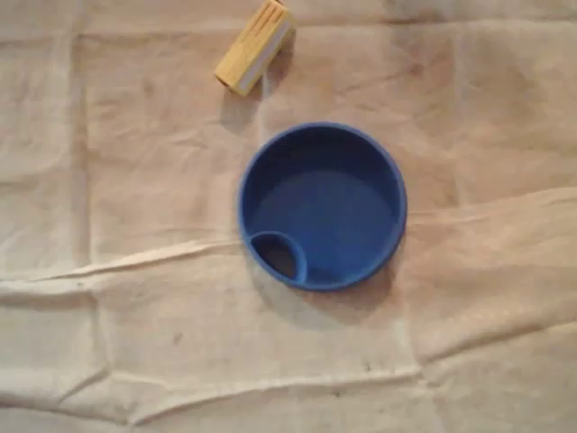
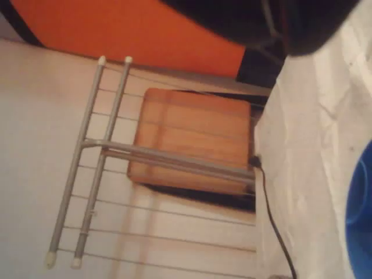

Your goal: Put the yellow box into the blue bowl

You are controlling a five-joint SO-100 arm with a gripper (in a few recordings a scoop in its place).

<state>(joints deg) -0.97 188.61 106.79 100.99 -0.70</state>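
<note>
Two things lie on the worktop in the overhead view, both on a creased, pale cloth (image 1: 135,343). One is the yellow box (image 1: 254,47), near the top edge and a little left of centre. It lies slantwise, with one short end facing the lower left and its far end almost at the picture's edge. The other is the blue bowl (image 1: 361,162), in the middle of the picture, upright and with nothing inside. A small oval loop (image 1: 279,255) is set into its rim at the lower left. The box lies above the bowl and left of it, near it but not touching, with bare cloth between them.

Whether the end effector is open or closed cannot be told, nor how far it is from the box.

The wrist view is turned on its side and looks past the worktop's edge into the room. The cloth runs down the right, with a blurred arc of the blue bowl (image 2: 360,215) at the right edge. Beyond are a metal wire rack (image 2: 93,157), a wooden seat (image 2: 192,139), a black cable (image 2: 273,226) and an orange surface (image 2: 128,29).
</note>
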